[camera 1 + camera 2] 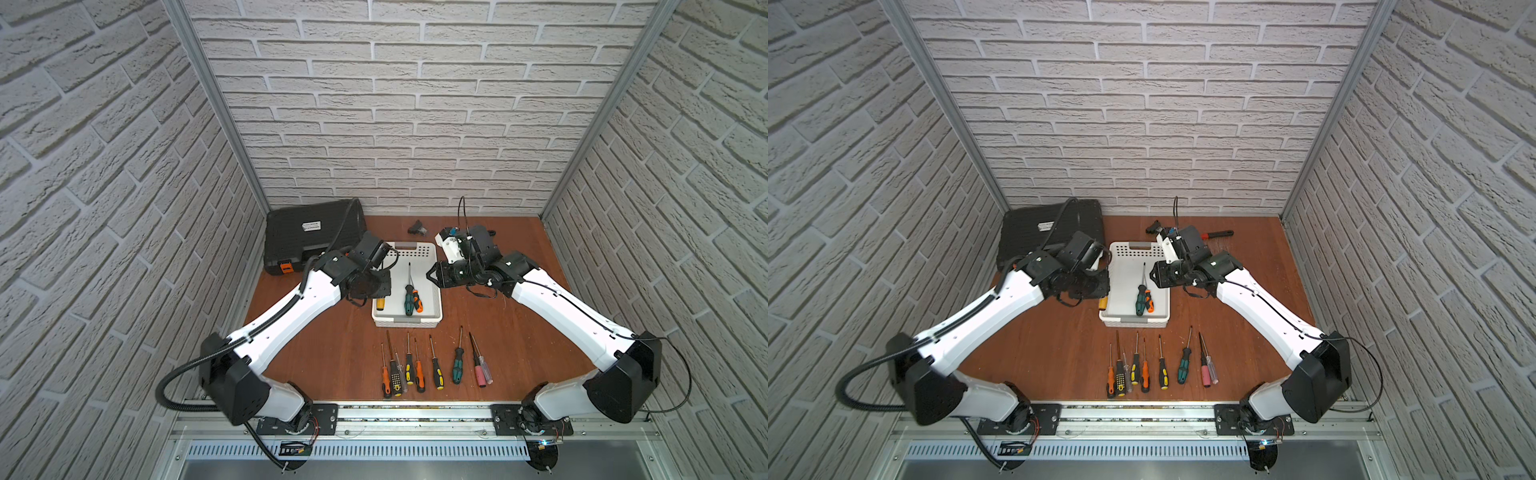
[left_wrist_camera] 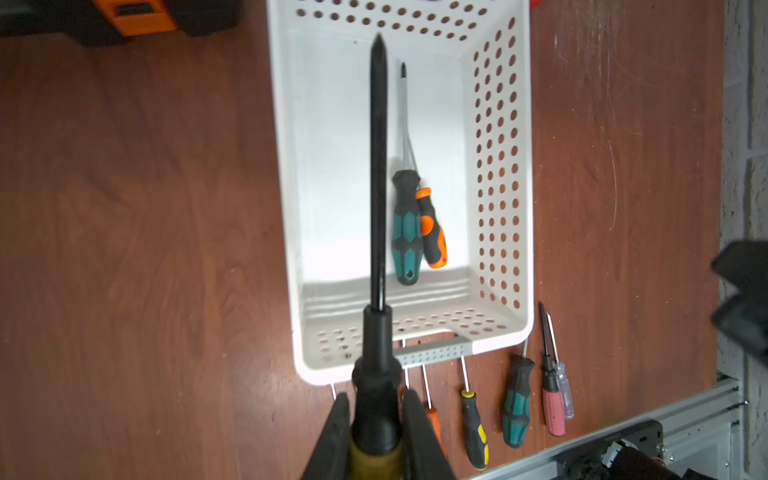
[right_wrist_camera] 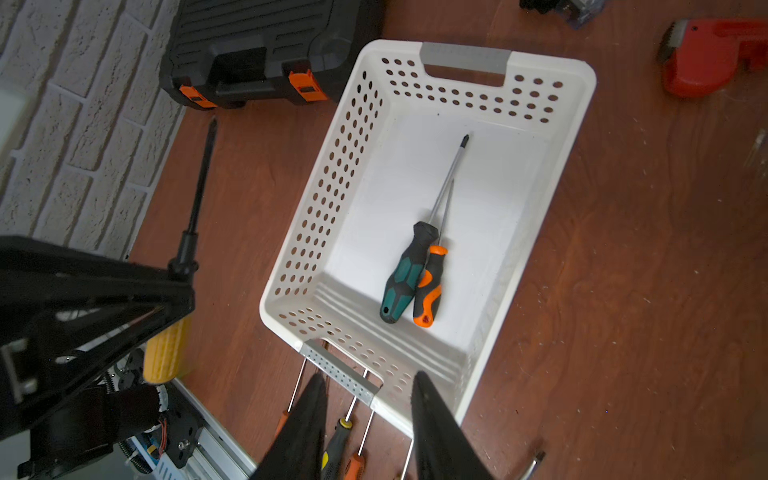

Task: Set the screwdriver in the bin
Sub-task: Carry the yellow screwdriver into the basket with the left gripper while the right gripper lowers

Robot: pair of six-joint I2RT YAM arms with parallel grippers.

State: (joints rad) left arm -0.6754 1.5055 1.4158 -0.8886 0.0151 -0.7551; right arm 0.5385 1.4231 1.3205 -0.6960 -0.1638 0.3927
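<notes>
the left gripper (image 2: 376, 395) is clamped on the black neck of the yellow-handled screwdriver (image 2: 378, 166), held in the air with its tip pointing along the bin (image 2: 527, 208); in both top views its handle end sits at the bin's near left corner. a teal screwdriver (image 2: 405, 232) and an orange screwdriver (image 2: 434, 237) lie touching on the bin's floor. the right gripper (image 3: 370, 378) hangs at the bin's right rim, jaws apart and empty. a row of screwdrivers (image 1: 432, 365) lies before the bin.
</notes>
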